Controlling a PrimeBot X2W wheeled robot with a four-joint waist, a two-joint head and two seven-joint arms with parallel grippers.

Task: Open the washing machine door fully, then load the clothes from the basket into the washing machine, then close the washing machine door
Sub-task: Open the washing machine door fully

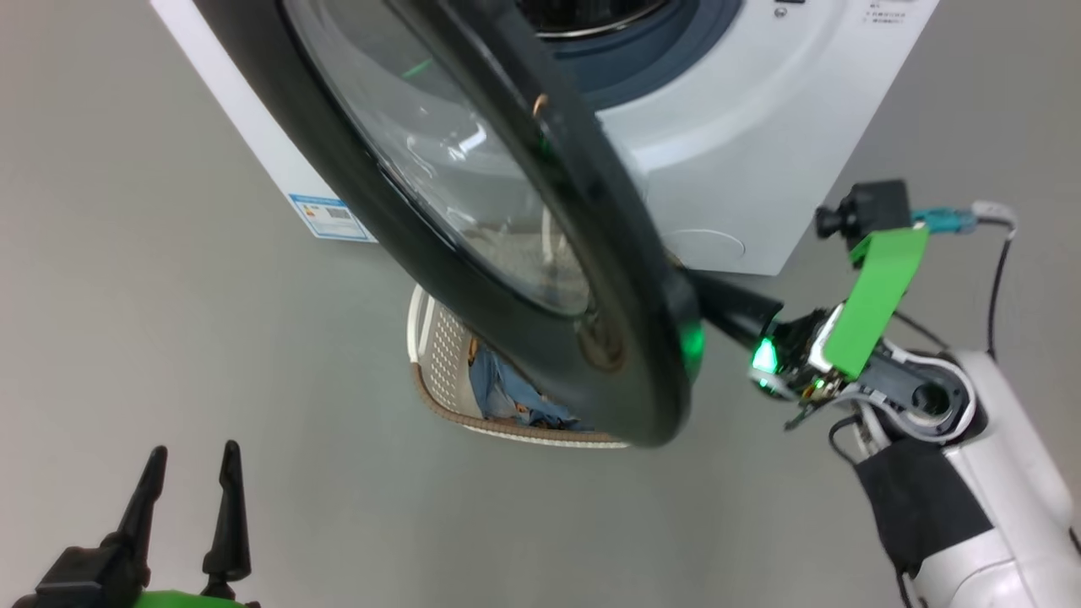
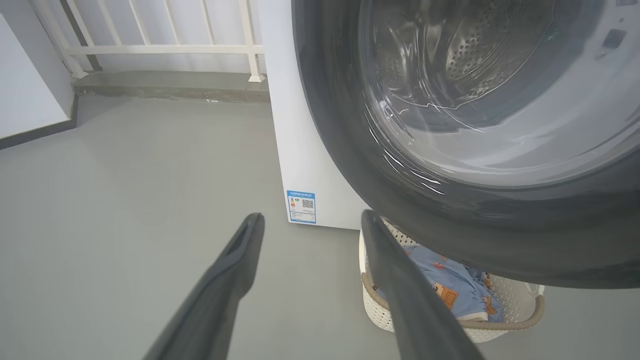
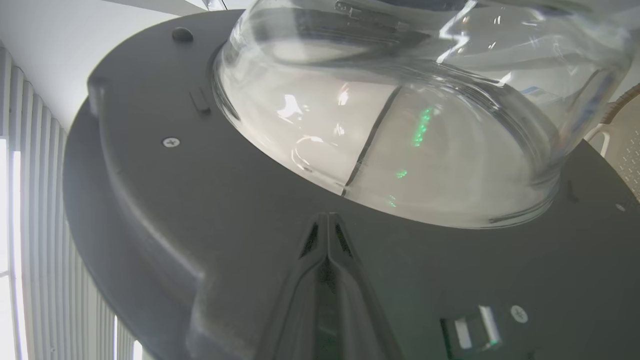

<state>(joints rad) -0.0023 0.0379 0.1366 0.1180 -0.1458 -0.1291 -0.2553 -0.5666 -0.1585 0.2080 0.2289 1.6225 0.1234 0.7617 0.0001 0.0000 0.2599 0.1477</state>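
Note:
The washing machine door (image 1: pixel 473 253) stands swung out from the washing machine (image 1: pixel 743 152), its black rim crossing the head view. My right gripper (image 3: pixel 327 220) is shut, fingers pressed together, tips against the door's dark inner face just below the glass bowl (image 3: pixel 400 125). In the head view its dark fingers (image 1: pixel 730 308) run behind the door's lower edge. My left gripper (image 1: pixel 190 473) hangs open and empty at the lower left, well apart from the door. The basket (image 1: pixel 439 355) sits on the floor under the door, with the light blue clothes (image 2: pixel 450 285) inside.
Grey floor (image 1: pixel 169 295) spreads to the left and in front. A blue label sticker (image 2: pixel 301 206) marks the machine's side. A white railing (image 2: pixel 165 49) and a low step run along the back wall. The steel drum (image 1: pixel 591 13) and the blue-grey seal (image 1: pixel 642 59) lie behind the door.

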